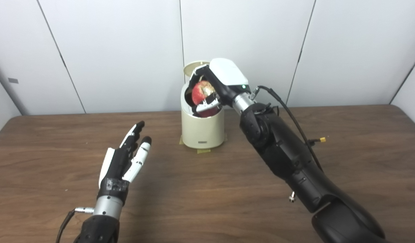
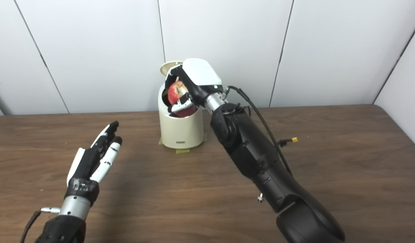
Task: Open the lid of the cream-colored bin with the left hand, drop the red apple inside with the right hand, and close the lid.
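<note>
your red apple (image 1: 203, 93) sits right at the mouth of the cream-colored bin (image 1: 203, 130), at about 12 o'clock on the worktop (image 1: 207, 189), near its far edge. the right hand (image 1: 216, 88) is clamped on the apple, fingers (image 1: 207, 105) curled under it and the white back of the hand over the top. the apple's lower part dips below the rim, and you cannot tell whether it touches the inside. the lid (image 1: 193, 67) stands tipped up behind the opening, at the bin's 12 o'clock; only its upper edge shows past the hand.

the bin stands upright on yellowish tape patches (image 1: 203, 151) that peek out at its base. the right forearm runs from 5 o'clock up to the bin and covers the bin's right shoulder and part of the rim. a black cable (image 1: 290, 114) loops off the wrist and runs down behind the forearm; a small yellow connector (image 1: 323, 139) on a separate short lead is over the worktop at 3 o'clock.

your left hand (image 1: 124, 158) is at 8 o'clock, well apart from the bin, fingers spread and straight, holding nothing, pointing towards 1 o'clock. both arms are cut off by the bottom edge. the bin's interior is dark and hard to make out.
</note>
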`<state>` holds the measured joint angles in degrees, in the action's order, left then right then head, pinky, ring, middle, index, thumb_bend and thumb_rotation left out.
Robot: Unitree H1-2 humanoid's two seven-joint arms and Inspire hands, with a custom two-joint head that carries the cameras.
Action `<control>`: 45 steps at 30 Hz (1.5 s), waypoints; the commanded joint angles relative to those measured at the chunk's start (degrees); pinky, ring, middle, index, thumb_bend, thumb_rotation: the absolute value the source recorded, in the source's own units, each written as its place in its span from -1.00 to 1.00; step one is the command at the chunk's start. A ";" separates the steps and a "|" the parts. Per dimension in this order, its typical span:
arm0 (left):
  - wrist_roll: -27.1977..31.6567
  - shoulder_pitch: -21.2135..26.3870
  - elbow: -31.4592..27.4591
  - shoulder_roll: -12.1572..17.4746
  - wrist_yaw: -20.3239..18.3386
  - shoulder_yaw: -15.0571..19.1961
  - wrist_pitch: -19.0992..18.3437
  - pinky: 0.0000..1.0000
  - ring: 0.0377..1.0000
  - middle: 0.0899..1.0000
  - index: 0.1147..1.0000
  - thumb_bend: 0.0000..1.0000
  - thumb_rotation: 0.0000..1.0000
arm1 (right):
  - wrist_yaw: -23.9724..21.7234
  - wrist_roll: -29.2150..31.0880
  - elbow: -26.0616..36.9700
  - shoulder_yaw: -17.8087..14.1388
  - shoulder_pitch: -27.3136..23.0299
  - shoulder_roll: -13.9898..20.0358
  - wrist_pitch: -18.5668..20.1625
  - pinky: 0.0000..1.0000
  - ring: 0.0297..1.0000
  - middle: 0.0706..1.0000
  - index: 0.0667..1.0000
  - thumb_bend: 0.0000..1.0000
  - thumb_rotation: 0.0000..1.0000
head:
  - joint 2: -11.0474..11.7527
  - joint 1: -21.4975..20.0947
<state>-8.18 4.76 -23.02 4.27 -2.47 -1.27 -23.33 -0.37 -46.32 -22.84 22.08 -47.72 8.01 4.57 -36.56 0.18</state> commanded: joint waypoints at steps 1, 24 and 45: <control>0.48 1.77 -2.37 0.00 -0.03 0.05 1.41 1.00 1.00 0.96 0.89 -0.29 0.40 | 0.00 -0.55 2.07 -0.40 -3.60 0.86 0.96 0.62 0.76 0.68 0.47 0.52 -0.28 | -0.05 0.03; -0.58 1.81 -2.44 0.54 -0.77 -1.81 0.33 1.00 0.98 0.89 0.76 -0.30 0.40 | -0.47 8.54 4.90 -6.85 -1.58 -0.22 1.14 -0.09 0.04 0.02 -0.01 0.11 -0.84 | 0.56 -0.38; 1.67 1.47 -2.02 0.99 -1.42 0.44 -1.31 1.00 0.95 0.87 0.82 -0.25 0.34 | -2.65 19.48 18.38 -16.27 5.99 -2.33 18.97 -0.32 -0.21 -0.18 -0.04 0.05 -1.00 | 1.02 0.45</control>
<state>-6.98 4.68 -23.85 5.48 -4.51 -1.62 -24.98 -3.52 -27.68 -7.43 7.07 -40.28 5.49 22.97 -35.51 0.61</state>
